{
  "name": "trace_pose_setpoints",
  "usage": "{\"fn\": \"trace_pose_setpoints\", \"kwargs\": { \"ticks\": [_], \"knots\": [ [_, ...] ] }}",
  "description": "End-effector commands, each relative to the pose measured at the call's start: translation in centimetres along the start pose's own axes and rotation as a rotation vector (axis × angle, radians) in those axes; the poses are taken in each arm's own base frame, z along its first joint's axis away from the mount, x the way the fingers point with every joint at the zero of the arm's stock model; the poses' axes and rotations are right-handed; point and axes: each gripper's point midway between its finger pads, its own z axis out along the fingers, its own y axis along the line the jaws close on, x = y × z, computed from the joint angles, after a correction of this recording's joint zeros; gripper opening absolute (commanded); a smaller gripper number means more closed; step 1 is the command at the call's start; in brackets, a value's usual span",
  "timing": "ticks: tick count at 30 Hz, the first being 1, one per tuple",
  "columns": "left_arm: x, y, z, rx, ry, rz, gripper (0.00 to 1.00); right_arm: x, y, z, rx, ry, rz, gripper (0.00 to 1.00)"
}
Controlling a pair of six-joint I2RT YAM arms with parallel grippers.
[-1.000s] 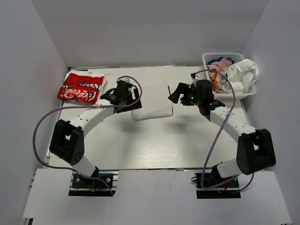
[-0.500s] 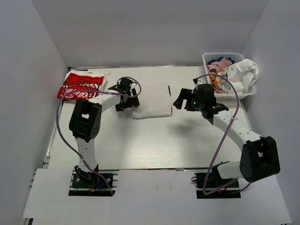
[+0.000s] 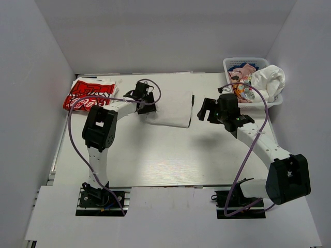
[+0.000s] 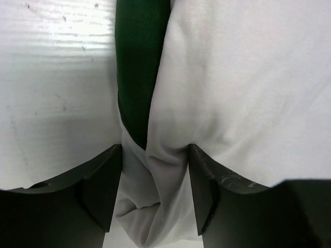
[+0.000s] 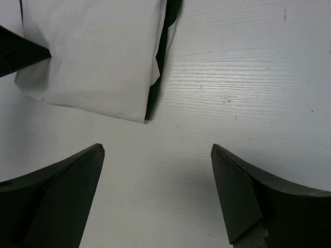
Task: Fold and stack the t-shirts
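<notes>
A folded white t-shirt (image 3: pixel 173 107) lies at the table's far middle, with a dark green t-shirt (image 3: pixel 192 99) showing along its right edge. My left gripper (image 3: pixel 145 102) is partly open around the white shirt's bunched left edge (image 4: pixel 155 181), and the green cloth (image 4: pixel 138 67) shows just beyond the fingers (image 4: pixel 101 191). My right gripper (image 3: pixel 202 109) is open and empty, just right of the shirt. In the right wrist view it (image 5: pixel 158 191) hovers over bare table, with the white shirt (image 5: pixel 93 51) and the green edge (image 5: pixel 163 51) ahead on the left. A red-and-white printed t-shirt (image 3: pixel 89 95) lies folded at the far left.
A white lattice basket (image 3: pixel 230 66) stands at the far right corner, holding pink, printed and white clothes (image 3: pixel 266 81) that spill over its rim. White walls close in the table on three sides. Purple cables loop over both arms.
My left gripper moved toward the far side and right, and the white shirt's left edge shifted with it. My right gripper drew back to the right, away from the shirt.
</notes>
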Motion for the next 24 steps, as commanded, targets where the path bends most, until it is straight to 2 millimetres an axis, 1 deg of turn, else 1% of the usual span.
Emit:
{"fn": "trace_pose_setpoints", "kwargs": {
  "ticks": [1,2,3,4,5,6,7,8,9,11,12,13,14,15,16,17,18,19,20,22,23,24],
  "knots": [
    [3.7,2.3,1.9,-0.044,0.114,0.040,0.64,-1.5,0.2,-0.6,0.002,-0.055,-0.012,0.90],
    [3.4,2.8,1.8,-0.075,0.106,0.058,0.66,-1.5,0.1,-0.7,0.002,-0.054,-0.011,0.90],
    [2.8,2.6,1.3,-0.070,0.099,0.073,0.68,-1.6,0.2,-0.7,-0.002,-0.055,-0.014,0.90],
    [1.5,2.3,0.3,-0.069,0.060,0.083,0.71,-1.7,0.2,-0.7,-0.002,-0.057,-0.021,0.90],
    [1.1,2.2,-0.3,-0.061,0.045,0.120,0.73,-1.7,0.1,-0.7,0.005,-0.055,-0.019,0.90],
    [-0.2,1.6,-0.9,-0.041,0.002,0.135,0.78,-1.9,0.1,-0.7,0.002,-0.062,-0.018,0.90],
    [-0.8,1.4,-1.6,-0.030,-0.021,0.152,0.88,-1.9,0.2,-0.7,0.000,-0.063,-0.023,0.90],
    [-2.0,0.9,-2.9,-0.014,-0.058,0.164,0.93,-2.1,0.3,-0.7,-0.002,-0.068,-0.023,0.90],
    [-2.8,0.4,-3.4,0.005,-0.082,0.186,1.00,-2.0,0.4,-0.6,-0.008,-0.068,-0.024,0.90],
    [-4.2,0.0,-4.3,0.014,-0.132,0.195,1.00,-2.2,0.3,-0.6,-0.005,-0.076,-0.026,0.90],
    [-4.3,0.2,-4.3,0.002,-0.137,0.203,1.00,-2.2,0.3,-0.6,0.001,-0.075,-0.027,0.90],
    [-5.0,0.1,-4.5,-0.002,-0.154,0.211,1.00,-2.3,0.2,-0.6,0.005,-0.076,-0.030,0.90],
    [-6.0,-0.5,-4.9,0.008,-0.178,0.209,1.00,-2.3,0.1,-0.5,0.010,-0.077,-0.031,0.90],
    [-6.0,-0.5,-4.3,0.006,-0.173,0.210,1.00,-2.4,0.1,-0.5,0.012,-0.079,-0.033,0.90],
    [-5.6,-0.6,-3.3,0.010,-0.155,0.211,1.00,-2.4,0.1,-0.4,0.010,-0.078,-0.035,0.90],
    [-6.4,-0.4,-3.1,0.005,-0.159,0.205,1.00,-2.4,0.1,-0.3,0.012,-0.076,-0.037,0.90],
    [-6.3,-0.4,-2.6,0.003,-0.154,0.205,1.00,-2.4,0.1,-0.3,0.011,-0.075,-0.037,0.90],
    [-6.1,-0.8,-2.1,0.025,-0.140,0.207,1.00,-2.4,0.1,-0.2,0.009,-0.070,-0.037,0.90],
    [-5.8,-0.9,-1.0,0.029,-0.124,0.208,1.00,-2.3,0.1,0.0,0.014,-0.065,-0.041,0.90],
    [-5.4,-0.9,0.1,0.032,-0.101,0.209,1.00,-2.4,0.1,0.2,0.014,-0.063,-0.042,0.90],
    [-5.9,-1.3,0.3,0.042,-0.103,0.210,1.00,-2.3,0.2,0.4,0.013,-0.058,-0.044,0.90],
    [-4.7,-0.7,1.4,0.024,-0.058,0.211,1.00,-2.2,0.0,0.4,0.019,-0.052,-0.043,0.90]
  ]
}}
